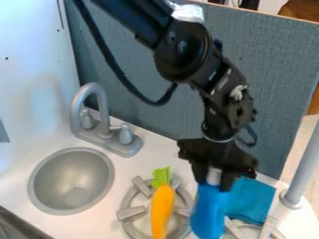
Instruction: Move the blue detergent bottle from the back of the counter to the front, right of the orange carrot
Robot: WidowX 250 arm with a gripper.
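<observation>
Nearest the camera, along the lower edge: a blue bottle-like object [209,214] and, to its left in the picture, an orange toy carrot [162,207] with a green leafy top [161,176]. Carrot lies across a round grey burner grate [131,212], leafy end pointing away from the camera.

Gripper [215,178] hangs over the lower right part of the work surface, pointing down. Fingers are closed in on the pale grey neck [214,176] of the blue bottle-like object, one on each side. Object is roughly upright below them; its base is cut off by the lower edge, so cannot tell whether it touches the surface.

Blue cloth [252,200] lies just behind and to the right of the held object. Its lower part borders a second burner grate [269,228], partly visible at the bottom edge.

Left side: round grey sink basin [72,181] set in the white counter [156,151], with a grey faucet [93,88] behind it, spout curved over, a handle on each side. Grey-blue panel [274,70] stands behind the counter. Grey post [305,168] rises at the right.
</observation>
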